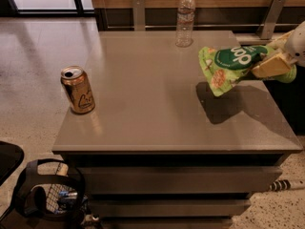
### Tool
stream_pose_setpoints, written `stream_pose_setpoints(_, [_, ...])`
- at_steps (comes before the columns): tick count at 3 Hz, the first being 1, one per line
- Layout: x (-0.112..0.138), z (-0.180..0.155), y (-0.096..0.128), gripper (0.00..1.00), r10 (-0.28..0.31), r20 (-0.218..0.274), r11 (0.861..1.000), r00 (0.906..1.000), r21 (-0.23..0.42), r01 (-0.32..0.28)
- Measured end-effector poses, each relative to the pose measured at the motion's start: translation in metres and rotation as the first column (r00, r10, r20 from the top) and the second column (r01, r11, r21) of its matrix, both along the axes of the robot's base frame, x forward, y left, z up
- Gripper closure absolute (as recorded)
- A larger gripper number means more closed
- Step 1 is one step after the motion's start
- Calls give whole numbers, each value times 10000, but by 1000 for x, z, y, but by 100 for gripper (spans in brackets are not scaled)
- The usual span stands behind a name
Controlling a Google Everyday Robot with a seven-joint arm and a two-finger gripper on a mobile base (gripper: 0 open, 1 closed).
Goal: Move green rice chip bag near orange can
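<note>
At the right edge of the worktop (152,109), claw (272,66) pinching green rice chip bag (231,61), held clear of the surface; orange can (77,90) upright near the left edge, well apart.

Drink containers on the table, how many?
2: orange can near the left edge, water bottle at the back. The gripper holds the green rice chip bag aloft at right.

We find our gripper (269,66) at the right edge of the table (152,123), above its top, clamped on the right end of the green rice chip bag (228,63), which hangs clear of the surface and stretches to the left. The water bottle (185,18) stands behind and left of the gripper. The orange can (77,90) stands well apart to its left, by the left edge
</note>
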State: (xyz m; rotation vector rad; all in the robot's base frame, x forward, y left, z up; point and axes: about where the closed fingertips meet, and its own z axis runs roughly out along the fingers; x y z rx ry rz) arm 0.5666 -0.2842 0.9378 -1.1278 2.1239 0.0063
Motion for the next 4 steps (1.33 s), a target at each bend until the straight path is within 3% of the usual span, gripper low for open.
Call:
stream_pose_setpoints(2, [-24, 10, 74, 100, 483, 632, 9983, 9968, 291, -502])
stream_pose_setpoints(4, [-53, -2, 140, 100, 1448, 650, 9860, 9873, 733, -1494])
